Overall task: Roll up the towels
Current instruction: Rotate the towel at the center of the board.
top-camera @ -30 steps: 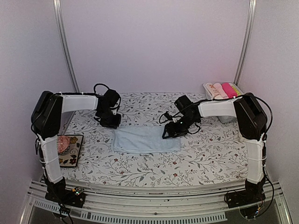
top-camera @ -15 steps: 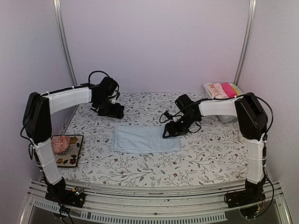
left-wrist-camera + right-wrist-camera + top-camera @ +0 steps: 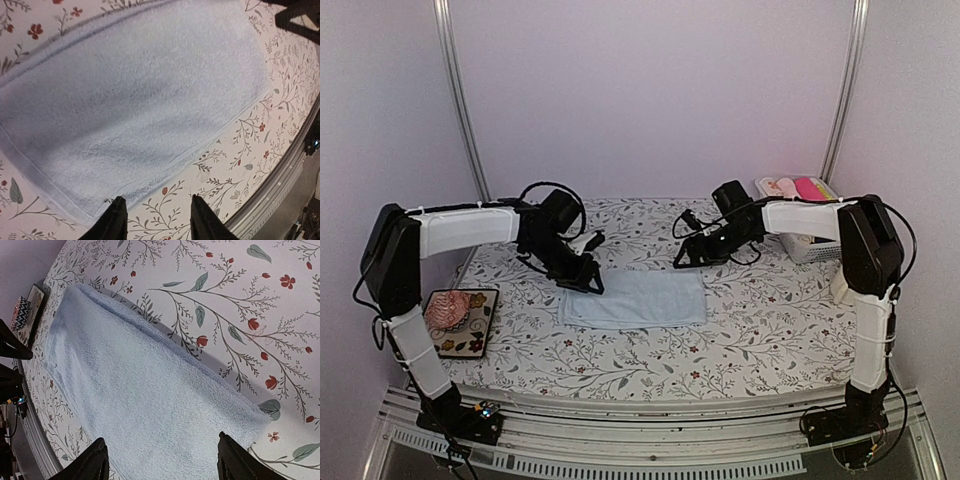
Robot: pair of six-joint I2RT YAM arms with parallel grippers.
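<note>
Though walls [image 3: 650, 90] are plain, floral tabletop [image 3: 770, 330] bears towel [image 3: 635, 298].

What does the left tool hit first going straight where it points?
The left tool would likely meet the floral tablecloth right beside the edge of the light blue towel, possibly its hem; depth is unclear.

Soft nubby cloth towel [image 3: 140, 100], smooth matt floral table cover [image 3: 235, 285]

The towel [image 3: 633, 299] lies flat mid-tabletop [image 3: 760, 320]. The left gripper [image 3: 588, 285] hangs at its far left corner, the right gripper [image 3: 688, 258] behind its far right corner. A basket [image 3: 812, 253] sits far right, a tray [image 3: 480, 340] near left.
</note>
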